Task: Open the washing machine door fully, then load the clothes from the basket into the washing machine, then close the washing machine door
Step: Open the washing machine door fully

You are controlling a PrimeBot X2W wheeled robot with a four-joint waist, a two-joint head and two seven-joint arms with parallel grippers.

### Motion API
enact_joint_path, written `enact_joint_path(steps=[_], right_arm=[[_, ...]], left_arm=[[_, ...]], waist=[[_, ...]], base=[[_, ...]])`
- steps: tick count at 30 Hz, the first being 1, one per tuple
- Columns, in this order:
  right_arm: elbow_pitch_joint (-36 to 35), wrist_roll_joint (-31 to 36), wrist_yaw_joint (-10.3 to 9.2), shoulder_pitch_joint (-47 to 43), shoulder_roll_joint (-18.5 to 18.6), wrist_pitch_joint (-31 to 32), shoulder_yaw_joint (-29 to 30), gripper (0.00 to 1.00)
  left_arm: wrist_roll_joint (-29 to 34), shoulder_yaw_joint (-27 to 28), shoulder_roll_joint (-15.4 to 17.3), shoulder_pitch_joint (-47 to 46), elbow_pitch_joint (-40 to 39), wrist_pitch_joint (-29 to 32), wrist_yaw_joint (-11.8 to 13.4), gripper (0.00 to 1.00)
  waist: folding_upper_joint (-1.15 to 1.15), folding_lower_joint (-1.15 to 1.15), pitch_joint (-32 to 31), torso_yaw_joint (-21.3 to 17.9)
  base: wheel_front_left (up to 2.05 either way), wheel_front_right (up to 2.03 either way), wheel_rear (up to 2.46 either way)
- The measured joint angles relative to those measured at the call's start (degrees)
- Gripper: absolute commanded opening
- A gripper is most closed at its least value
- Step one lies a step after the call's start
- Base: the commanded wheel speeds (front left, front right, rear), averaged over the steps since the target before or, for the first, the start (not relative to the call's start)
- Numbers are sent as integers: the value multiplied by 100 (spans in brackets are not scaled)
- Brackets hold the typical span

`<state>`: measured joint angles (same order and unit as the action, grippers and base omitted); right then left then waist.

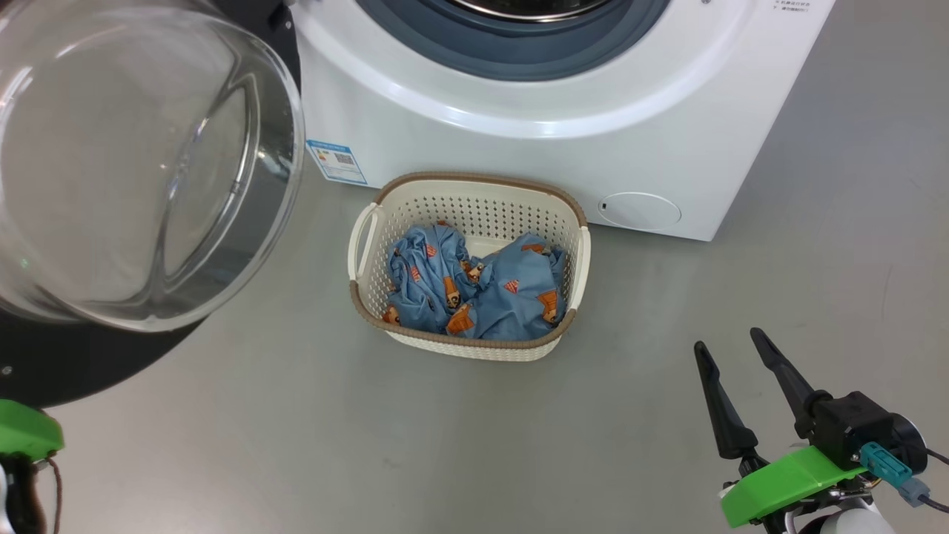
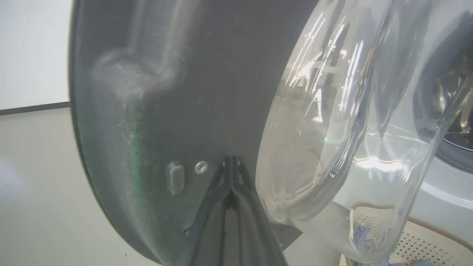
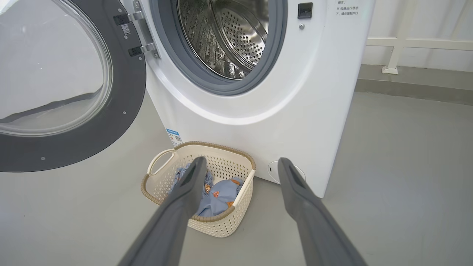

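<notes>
The washing machine door (image 1: pixel 74 356) stands swung open at the left, its clear glass bowl (image 1: pixel 133 156) bulging toward me. My left gripper (image 2: pixel 231 159) is shut, its tips together against the door's black inner rim (image 2: pixel 147 111). The washing machine (image 1: pixel 556 141) stands behind with its steel drum (image 3: pixel 229 37) exposed. On the floor before it sits the basket (image 1: pixel 474 179), and the light-blue clothes (image 1: pixel 482 293) lie bunched inside. My right gripper (image 1: pixel 730 345) hangs open at the lower right, apart from the basket (image 3: pixel 221 225), with nothing between its fingers (image 3: pixel 184 192).
Grey floor spreads around the basket and to the machine's right. A small round white flap (image 1: pixel 639 211) and a blue label sticker (image 1: pixel 337 162) sit low on the machine's front. A white rail (image 3: pixel 417 42) and a low ledge run along the wall behind.
</notes>
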<state>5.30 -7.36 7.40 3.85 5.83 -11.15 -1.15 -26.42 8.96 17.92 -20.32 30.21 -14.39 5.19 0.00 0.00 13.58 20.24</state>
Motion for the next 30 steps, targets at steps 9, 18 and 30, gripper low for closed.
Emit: enact_joint_path(steps=[9, 18, 30], right_arm=[[-86, 18, 0, 104, 96, 105, -92, 100], [-145, 18, 0, 109, 107, 156, -89, 100], [-159, 18, 0, 162, 99, 157, -80, 100]], left_arm=[[212, 565, 58, -141, 380, -24, -255, 0], [514, 947, 76, -350, 641, -25, -466, 0], [845, 1366, -3, -545, 825, -25, -626, 0]], waist=[[0, 0, 87, -107], [0, 0, 176, -180], [0, 0, 221, -236]], base=[[0, 0, 0], [0, 0, 0], [0, 0, 0]])
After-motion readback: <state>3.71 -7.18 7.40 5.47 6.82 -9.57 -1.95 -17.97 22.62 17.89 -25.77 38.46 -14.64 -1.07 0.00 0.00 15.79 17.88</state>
